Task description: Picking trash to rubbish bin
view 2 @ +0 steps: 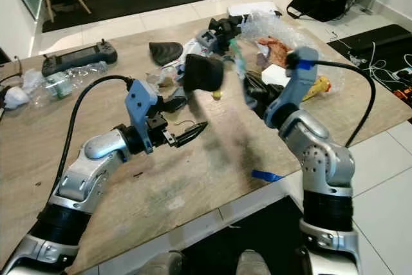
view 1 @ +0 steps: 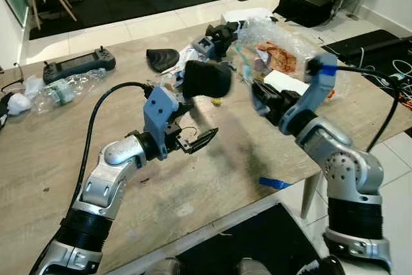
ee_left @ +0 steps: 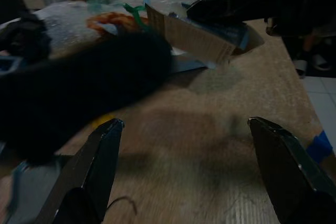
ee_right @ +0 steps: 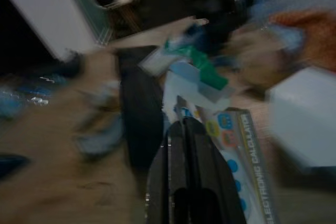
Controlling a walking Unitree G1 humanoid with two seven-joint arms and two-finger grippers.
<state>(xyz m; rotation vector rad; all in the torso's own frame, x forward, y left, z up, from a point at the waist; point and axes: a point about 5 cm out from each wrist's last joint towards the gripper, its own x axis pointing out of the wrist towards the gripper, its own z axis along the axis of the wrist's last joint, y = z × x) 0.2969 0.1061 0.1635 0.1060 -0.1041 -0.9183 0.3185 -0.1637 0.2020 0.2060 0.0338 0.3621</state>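
Observation:
A black, blurred soft object (view 1: 207, 78) is in the air above the wooden table (view 1: 193, 191), casting a shadow on it, and neither gripper touches it. Just below and in front of it, my left gripper (view 1: 196, 123) stands open with its fingers wide apart; from the left wrist the black object (ee_left: 79, 98) looms close ahead. My right gripper (view 1: 256, 98) reaches in from the right, fingers shut together, with its tips pinching a calculator box (ee_right: 236, 145) in the air above the table.
The trash pile at the table's far side holds a clear plastic bag (view 1: 277, 43) with an orange wrapper, papers and a black curved piece (view 1: 162, 58). A handheld controller (view 1: 78, 64) and a crushed bottle (view 1: 64, 88) lie far left. Blue tape (view 1: 275, 183) marks the near edge.

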